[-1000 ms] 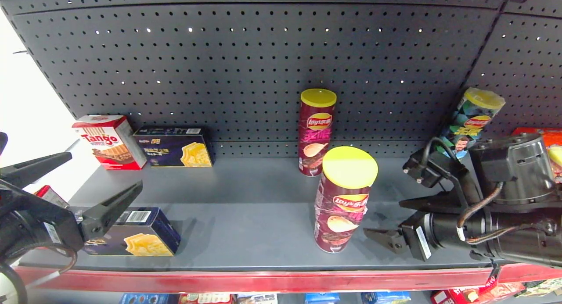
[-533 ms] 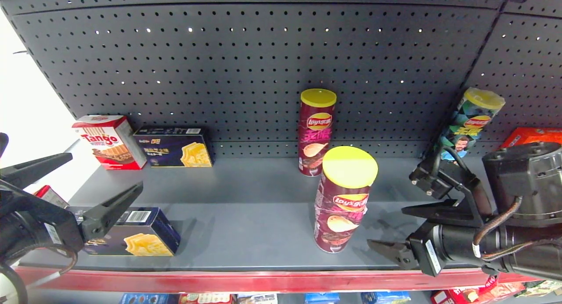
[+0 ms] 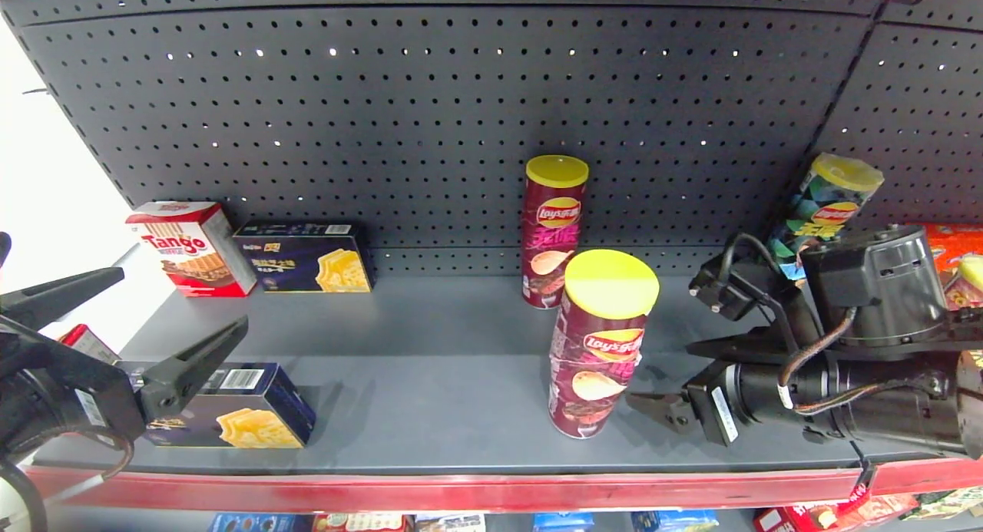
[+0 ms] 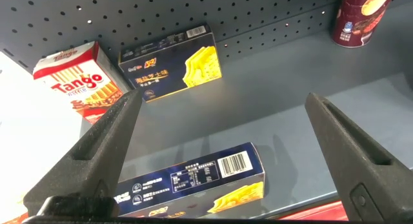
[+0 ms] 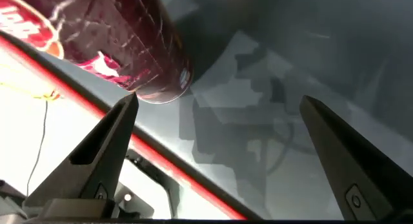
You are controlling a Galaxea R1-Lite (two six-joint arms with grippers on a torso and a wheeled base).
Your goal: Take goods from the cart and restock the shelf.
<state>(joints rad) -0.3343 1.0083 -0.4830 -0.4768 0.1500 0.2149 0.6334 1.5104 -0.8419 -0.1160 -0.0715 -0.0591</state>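
Note:
Two maroon chip cans with yellow lids stand on the grey shelf point(image 3: 430, 363). The back can point(image 3: 554, 229) is by the pegboard. The front can point(image 3: 603, 344) is near the red front edge, and its base shows in the right wrist view as the front can point(image 5: 122, 37). My right gripper point(image 3: 659, 375) is open just to the right of the front can, low by its base, holding nothing; in its own view the right gripper point(image 5: 219, 101) has the can outside its fingers. My left gripper point(image 3: 184, 300) hangs open over a dark blue biscuit box point(image 3: 230, 405) at the front left, also seen as the left gripper point(image 4: 222, 98) above the box point(image 4: 193, 185).
A red wafer box point(image 3: 188, 248) and a second dark blue box point(image 3: 307, 256) stand at the back left. A green chip can point(image 3: 825, 206) leans on the pegboard at the right, beside an orange pack point(image 3: 944, 240). Bare shelf lies between the boxes and the cans.
My right arm drew back to the right, then came forward and left again beside the front can. That can has shifted slightly backwards. The left arm has not moved.

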